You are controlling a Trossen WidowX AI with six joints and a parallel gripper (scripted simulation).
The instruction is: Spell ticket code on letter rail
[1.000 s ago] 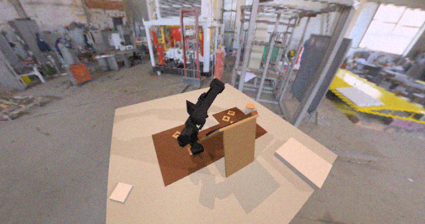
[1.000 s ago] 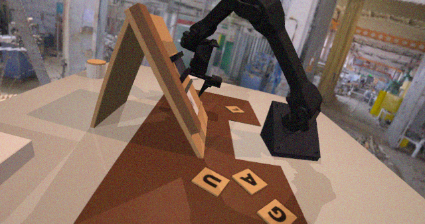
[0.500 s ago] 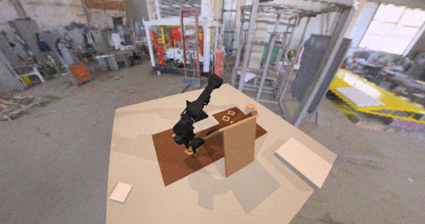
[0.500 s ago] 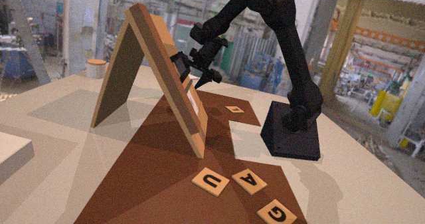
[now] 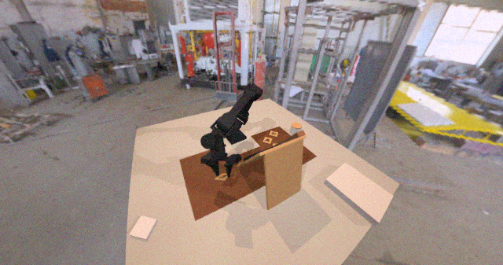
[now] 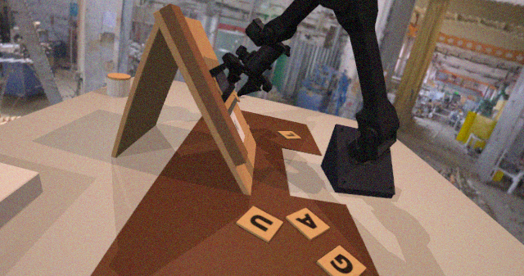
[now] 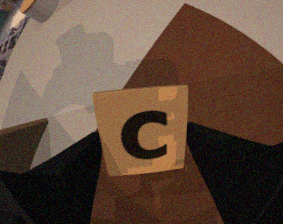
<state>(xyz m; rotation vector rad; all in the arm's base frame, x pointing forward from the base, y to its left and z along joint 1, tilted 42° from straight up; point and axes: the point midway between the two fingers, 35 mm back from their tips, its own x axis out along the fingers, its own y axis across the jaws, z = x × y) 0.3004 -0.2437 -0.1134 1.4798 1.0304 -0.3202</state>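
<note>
Black metal parallel-jaw gripper (image 5: 223, 175) (image 6: 232, 97) (image 7: 144, 133), at the end of a black six-joint arm (image 5: 232, 119) (image 6: 364, 55), grips a square, pale wooden tile printed with a black C (image 5: 222, 176) (image 7: 141, 131) by its two side edges; the letter reads upright in the wrist view. Largest in the scene is a broad beige counter (image 5: 165, 202) (image 6: 422, 194), with a long reddish-brown mat (image 5: 200, 202) (image 6: 164, 210) lying on it. Over the mat leans a tall, tent-shaped wooden board (image 5: 284, 174) (image 6: 143, 88), its sloping front turned toward the arm, with a strip of white showing low on that face, perhaps the ticket; its code cannot be read. Smaller still, three flat wooden tiles rest near one end of the mat, lettered U (image 6: 259, 223), A (image 6: 308, 223) and G (image 6: 341, 263). Another lettered tile (image 6: 289, 134), apparently an L, lies beyond them near the far end. The step in hand seems to be bringing the C to the rail. Next, the tile probably needs tilting to match the board's slope and lining up with the open end, before sliding along; a crooked entry could jam it or nudge the board.
</note>
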